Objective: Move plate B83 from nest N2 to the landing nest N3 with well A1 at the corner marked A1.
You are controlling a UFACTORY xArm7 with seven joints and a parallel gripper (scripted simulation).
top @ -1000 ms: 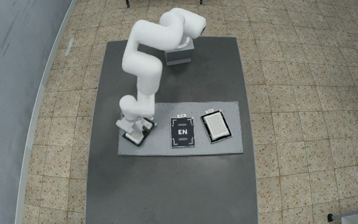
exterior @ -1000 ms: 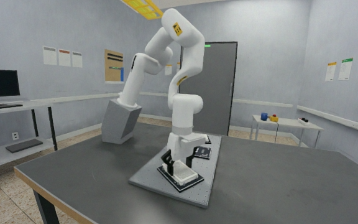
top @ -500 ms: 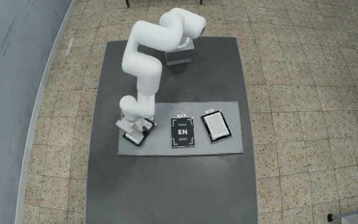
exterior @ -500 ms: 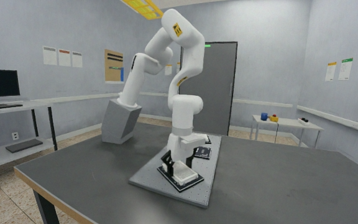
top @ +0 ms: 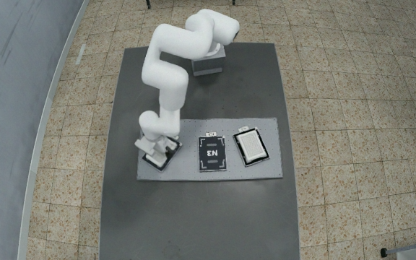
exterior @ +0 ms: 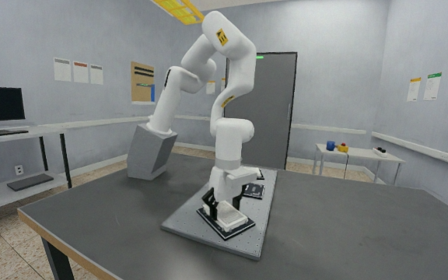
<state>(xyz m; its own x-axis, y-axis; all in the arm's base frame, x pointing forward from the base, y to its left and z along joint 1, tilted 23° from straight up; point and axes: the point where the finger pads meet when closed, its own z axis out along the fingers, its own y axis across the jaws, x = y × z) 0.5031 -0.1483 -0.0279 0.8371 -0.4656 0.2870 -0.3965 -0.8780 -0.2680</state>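
A white well plate point(exterior: 229, 219) lies on the black nest point(top: 149, 161) point(exterior: 243, 227) at the left end of the grey deck point(top: 186, 170) point(exterior: 187, 223). My gripper point(top: 159, 153) point(exterior: 225, 210) is down over it with its black fingers on the plate's two sides, shut on it. From above the arm hides most of this plate. The empty nest N3 point(top: 204, 152) point(exterior: 252, 192) is in the middle of the deck. A second white plate point(top: 252, 145) sits in the right nest. I cannot read the plate labels.
The deck lies on a dark table point(top: 201, 217) point(exterior: 344, 233). The robot's grey base block point(top: 208, 65) point(exterior: 148, 153) stands at the table's far end. Small name signs point(top: 211, 133) stand behind the nests.
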